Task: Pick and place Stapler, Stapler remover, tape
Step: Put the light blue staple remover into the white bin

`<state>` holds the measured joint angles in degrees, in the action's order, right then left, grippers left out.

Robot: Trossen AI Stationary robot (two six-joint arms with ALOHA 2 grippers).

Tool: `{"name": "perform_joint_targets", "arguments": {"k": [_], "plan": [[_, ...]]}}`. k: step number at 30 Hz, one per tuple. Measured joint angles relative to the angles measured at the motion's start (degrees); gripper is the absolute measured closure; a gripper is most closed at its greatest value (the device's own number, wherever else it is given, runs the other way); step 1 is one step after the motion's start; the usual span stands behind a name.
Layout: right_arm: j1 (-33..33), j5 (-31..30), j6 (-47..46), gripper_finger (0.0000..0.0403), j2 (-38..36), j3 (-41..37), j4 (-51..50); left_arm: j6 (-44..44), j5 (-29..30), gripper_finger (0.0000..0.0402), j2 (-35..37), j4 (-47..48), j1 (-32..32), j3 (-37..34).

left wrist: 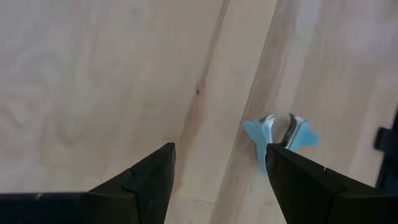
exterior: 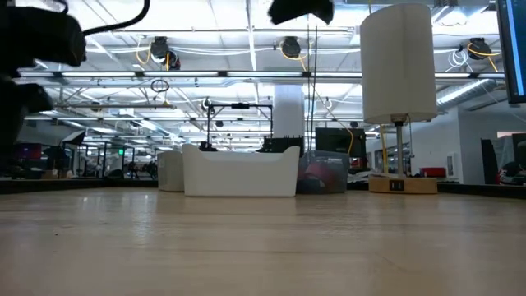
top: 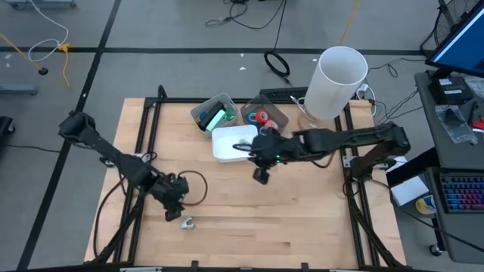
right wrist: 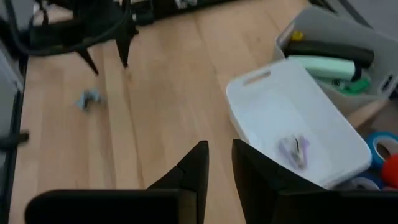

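Over the pale wood-grain bench (top: 249,219), my left hand (left wrist: 217,168) gapes empty above a blurred blue-winged stapler remover (left wrist: 281,134); right hand (right wrist: 220,163) nearly closed, empty.

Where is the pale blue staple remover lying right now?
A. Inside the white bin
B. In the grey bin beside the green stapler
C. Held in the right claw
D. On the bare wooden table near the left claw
D: the staple remover lies on the table, just beyond the open left claw.
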<state>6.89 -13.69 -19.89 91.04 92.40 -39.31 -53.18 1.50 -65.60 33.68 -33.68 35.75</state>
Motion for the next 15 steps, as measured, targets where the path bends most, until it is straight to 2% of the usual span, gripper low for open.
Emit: {"name": "perform_joint_targets", "arguments": {"k": [4, 9, 15], "plan": [[2.35, -1.79, -0.17, 0.0337, -2.96, -0.02, -4.62, -4.38, -0.01, 0.0153, -5.1, -2.95, -2.17, 0.0], [7.34, -10.91, -0.6, 0.0337, -6.98, -0.08, -9.98, -10.12, 0.02, 0.0153, -9.59, -5.94, -4.27, 0.0], [13.04, -17.0, -2.28, 0.0337, -14.4, -7.74, -7.92, -14.5, 1.3, 0.0153, -12.22, -7.91, -5.55, 0.0]]}}
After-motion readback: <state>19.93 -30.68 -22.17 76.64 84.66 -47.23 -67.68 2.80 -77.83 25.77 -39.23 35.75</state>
